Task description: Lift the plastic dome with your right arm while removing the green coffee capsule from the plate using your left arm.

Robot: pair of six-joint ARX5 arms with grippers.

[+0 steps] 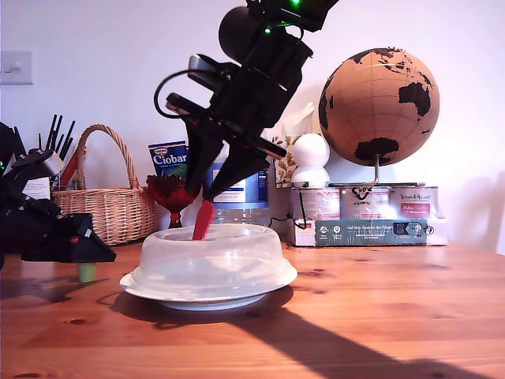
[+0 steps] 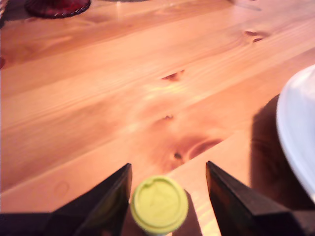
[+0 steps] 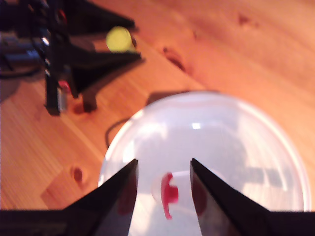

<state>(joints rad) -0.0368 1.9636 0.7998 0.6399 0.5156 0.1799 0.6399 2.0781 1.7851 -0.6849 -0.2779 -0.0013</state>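
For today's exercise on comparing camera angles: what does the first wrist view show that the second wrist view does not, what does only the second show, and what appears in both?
Only the first wrist view: the base of a red glass goblet at the table's far side, and my first gripper seen from its own camera, jaws open either side of the capsule.

Only the second wrist view: the plastic dome with its red handle tab, below my open second gripper.

Both: the green coffee capsule standing on the wooden table, off the plate.

dome [image 1: 215, 257] on plate [image 1: 207, 296], capsule [image 1: 87, 272] on the table (exterior view's left), basket [image 1: 108, 207] behind
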